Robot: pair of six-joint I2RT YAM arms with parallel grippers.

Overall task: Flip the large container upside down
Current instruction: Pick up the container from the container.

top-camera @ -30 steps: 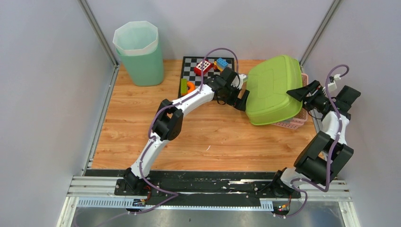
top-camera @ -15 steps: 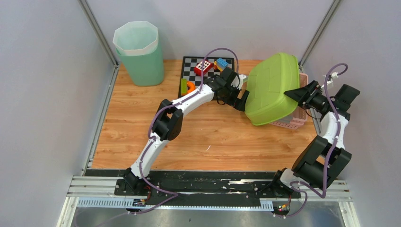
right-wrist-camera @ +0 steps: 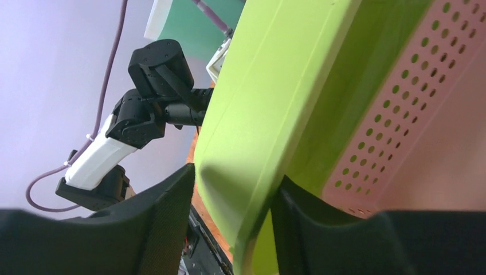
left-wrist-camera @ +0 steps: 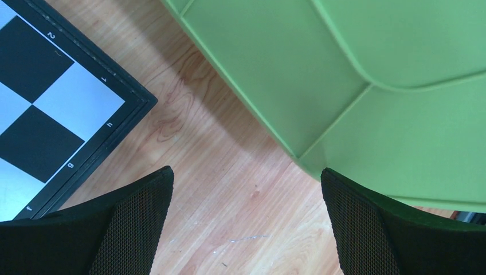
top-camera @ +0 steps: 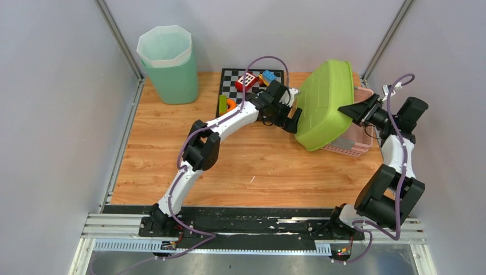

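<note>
Leaning steeply on edge, lime-green large container [top-camera: 324,103], smooth panelled underside showing.

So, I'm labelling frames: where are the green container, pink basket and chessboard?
green container [top-camera: 324,103], top external view, its underside.
pink basket [right-wrist-camera: 412,114], right wrist view, perforated wall.
chessboard [left-wrist-camera: 77,103], left wrist view, white square.

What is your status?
Right end effector clamped on large lime-green plastic container rim. Left end effector open beside it. Container tilted; pink perforated plastic basket alongside.
</note>
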